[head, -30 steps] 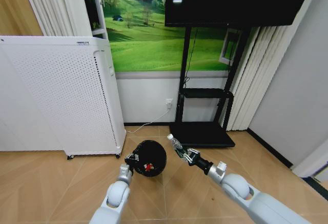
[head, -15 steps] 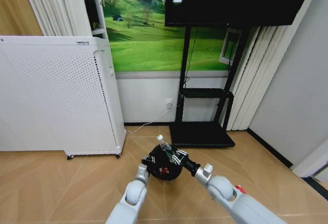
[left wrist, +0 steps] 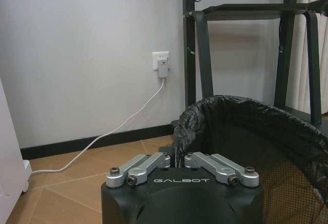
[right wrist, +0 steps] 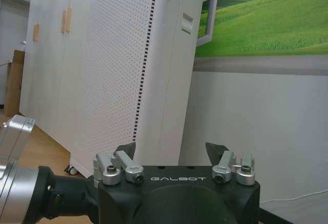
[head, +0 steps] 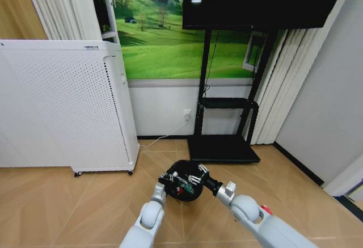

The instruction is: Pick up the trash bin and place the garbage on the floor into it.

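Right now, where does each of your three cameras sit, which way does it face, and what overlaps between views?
Head view: on the head, looking forward and down at the floor; both arms meet at the trash bin, with the left end effector on its rim and the right end effector open above it.
Left wrist view: on the left wrist, facing the wall outlet; its fingers pinch the bin rim.
Right wrist view: on the right wrist, facing the white perforated cabinet.
Shared: the bin, head and left wrist; the cabinet, head and right wrist.

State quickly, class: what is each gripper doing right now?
Left gripper: shut on the rim of the bin.
Right gripper: open, holding nothing, above the bin; a bottle lies inside.
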You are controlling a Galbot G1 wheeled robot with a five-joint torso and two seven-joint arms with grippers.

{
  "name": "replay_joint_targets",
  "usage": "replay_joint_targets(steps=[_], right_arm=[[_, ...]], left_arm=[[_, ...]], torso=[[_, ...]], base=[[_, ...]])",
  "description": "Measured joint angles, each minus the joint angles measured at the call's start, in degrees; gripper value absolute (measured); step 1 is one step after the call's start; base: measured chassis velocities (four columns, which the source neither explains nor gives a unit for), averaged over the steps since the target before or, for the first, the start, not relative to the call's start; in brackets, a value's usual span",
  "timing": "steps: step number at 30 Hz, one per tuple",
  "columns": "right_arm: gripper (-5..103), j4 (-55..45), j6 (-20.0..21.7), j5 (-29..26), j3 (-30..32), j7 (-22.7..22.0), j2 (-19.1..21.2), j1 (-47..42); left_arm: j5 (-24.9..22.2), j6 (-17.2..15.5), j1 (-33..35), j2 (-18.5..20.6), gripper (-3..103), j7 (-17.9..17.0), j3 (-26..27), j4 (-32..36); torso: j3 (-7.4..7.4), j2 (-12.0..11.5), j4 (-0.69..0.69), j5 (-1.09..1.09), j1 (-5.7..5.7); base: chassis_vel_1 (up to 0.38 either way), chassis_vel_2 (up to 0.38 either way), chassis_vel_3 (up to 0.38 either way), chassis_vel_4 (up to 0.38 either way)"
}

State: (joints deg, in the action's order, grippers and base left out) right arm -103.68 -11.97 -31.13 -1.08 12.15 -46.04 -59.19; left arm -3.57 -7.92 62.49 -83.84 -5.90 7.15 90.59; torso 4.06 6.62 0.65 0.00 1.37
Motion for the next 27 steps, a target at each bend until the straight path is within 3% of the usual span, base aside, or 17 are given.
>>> replay_joint_targets(steps=[1,6,10,13,17,20,22,27], right_arm=[[78,0.0,0.0,0.0,0.0,0.0,0.0,0.0],[97,1.0,0.3,0.1,0.2,-1.1,-0.3,0.0],[100,3.0,0.8,0.0,0.7,-2.3,-0.8,0.2],[100,9.2,3.2,-0.3,2.4,-2.7,-2.3,0.6],[100,12.9,3.2,-0.3,3.3,-3.8,-3.5,0.6],[100,15.5,3.6,-0.2,4.4,-6.1,-4.9,0.5],[100,17.3,4.8,-0.1,5.9,-9.8,-7.1,0.3],[100,19.8,6.5,0.0,7.8,-13.9,-9.2,0.7]], left_arm=[[0.0,0.0,0.0,0.0,6,0.0,0.0,0.0],[0.0,0.1,0.6,0.5,6,0.1,0.8,1.1],[-0.2,0.0,1.6,1.3,6,0.2,2.1,3.2],[-0.2,-0.3,5.3,4.4,6,1.2,7.7,9.2],[0.0,0.0,8.2,7.0,6,1.5,12.3,13.1],[-0.8,0.0,11.7,10.0,6,1.6,16.7,17.3],[-2.1,-0.1,15.5,12.7,6,1.6,20.4,21.0],[-4.1,-0.8,19.7,15.2,6,1.2,23.9,24.7]], torso=[[0.00,0.0,0.00,0.00,0.00],[0.00,0.0,0.01,0.00,0.00],[0.00,0.0,0.01,-0.01,0.00],[0.00,0.0,0.00,-0.02,0.00],[0.00,0.0,-0.01,0.00,0.00],[0.00,0.0,-0.02,0.00,0.00],[0.00,0.0,-0.01,-0.02,-0.01],[0.00,0.0,0.00,-0.01,-0.01]], base=[[0.000,0.000,0.000,0.000],[0.000,0.000,0.000,0.000],[0.000,0.000,0.000,0.000],[0.000,0.000,0.000,0.000],[0.000,0.000,0.000,0.000],[0.000,0.000,0.000,0.000],[0.000,0.000,0.000,0.000],[0.000,0.000,0.000,0.000]])
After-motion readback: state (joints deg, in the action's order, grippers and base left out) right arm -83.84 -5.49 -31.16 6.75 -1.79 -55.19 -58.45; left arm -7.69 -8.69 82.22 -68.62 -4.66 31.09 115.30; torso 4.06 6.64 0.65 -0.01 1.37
